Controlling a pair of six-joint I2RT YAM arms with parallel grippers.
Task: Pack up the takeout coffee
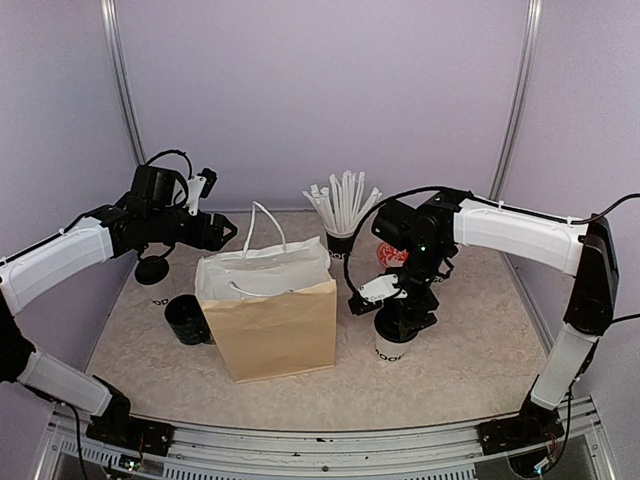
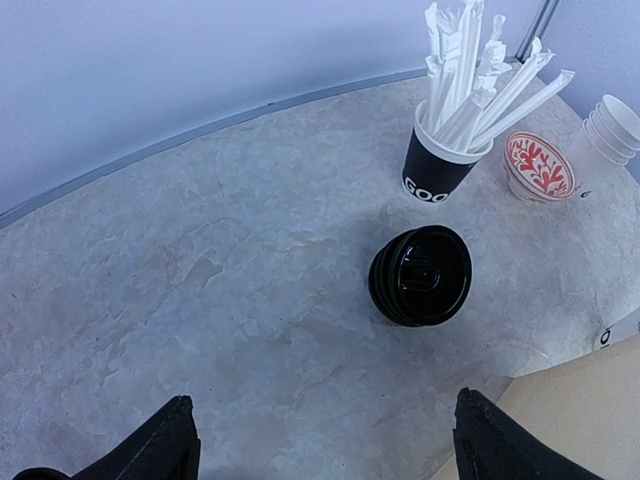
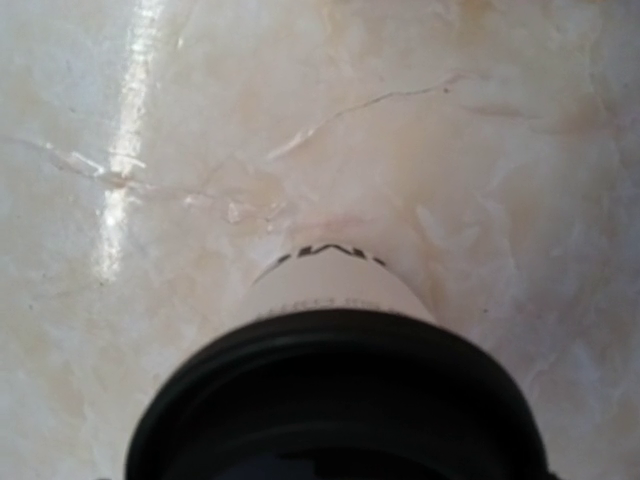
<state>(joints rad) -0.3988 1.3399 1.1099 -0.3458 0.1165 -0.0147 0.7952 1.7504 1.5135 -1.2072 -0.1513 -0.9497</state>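
You are looking into a booth with pale lilac walls and a marbled beige table [image 1: 470,350].

At the far left, your left gripper [image 1: 215,232] hangs above the table's back corner. Its fingers [image 2: 165,440] are spread wide, holding and touching nothing. A white cup with a black lid [image 2: 420,275] stands on the table under it, and a dark green mug [image 1: 187,318] stands nearer the front. Just right of the mug, an open brown paper bag [image 1: 270,320] with a white lining and handles stands upright.

Behind the bag's right side is a black cup of white straws [image 1: 340,215]. The left wrist view shows a red-patterned bowl [image 2: 538,165] and a stack of white cups [image 2: 610,130] beside it, the stack cut off by the frame edge.

Right of the bag, your right gripper [image 1: 402,322] sits down over the top of the takeout coffee [image 1: 390,348], which stands upright on the table, apart from the bag. From above, the gripper body hides only part of the cup's lid and leaves its black rim showing above the white wall. The right wrist camera sits so close that the black lid [image 3: 335,400] fills the bottom of its view, with blurred lettering lower on the cup, and no fingers show there. The jaws stand wide at the rim, but you cannot tell whether they are pressing on it or merely straddling it.
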